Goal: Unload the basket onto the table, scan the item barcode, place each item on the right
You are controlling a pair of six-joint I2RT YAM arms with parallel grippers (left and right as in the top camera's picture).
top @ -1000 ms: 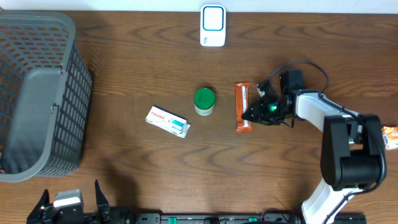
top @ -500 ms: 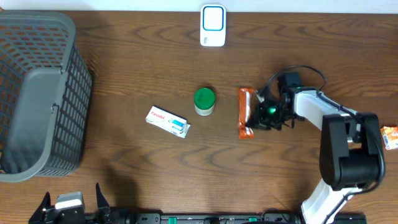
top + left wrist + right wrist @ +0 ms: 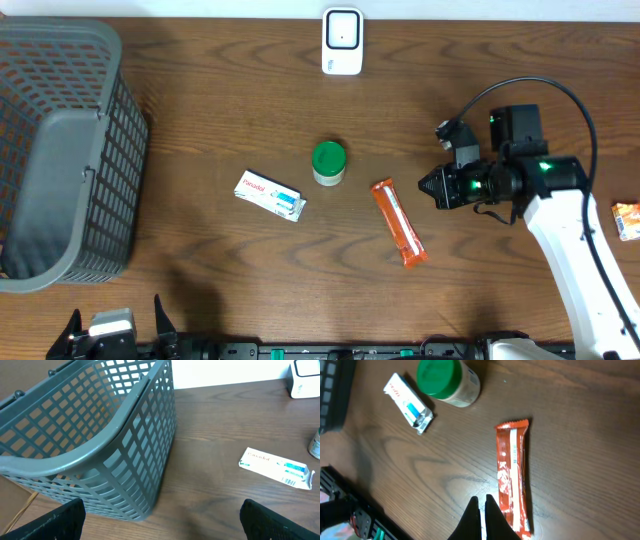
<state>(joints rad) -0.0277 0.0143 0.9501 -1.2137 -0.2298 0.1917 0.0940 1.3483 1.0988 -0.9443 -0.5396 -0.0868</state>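
Locate the orange snack bar (image 3: 400,222) flat on the table (image 3: 200,270), set diagonally, right of the green-lidded jar (image 3: 328,162) and well below the white scanner (image 3: 342,40) at the far edge.

Note the right gripper (image 3: 425,187) just right of the bar's upper end, clear of it in the overhead view. Confirm from the right wrist view: fingers (image 3: 475,510) pressed together, nothing between them, tips beside the bar (image 3: 512,475) – contact not determinable.

Note the left gripper (image 3: 162,510) low at the near edge, fingers spread wide, gripping nothing.

Observe the white box (image 3: 270,196) left of the jar, barcode end toward the right in the left wrist view (image 3: 275,466). Find the grey basket (image 3: 120,170) at the far left – and a small orange packet (image 3: 628,220) at the right edge.
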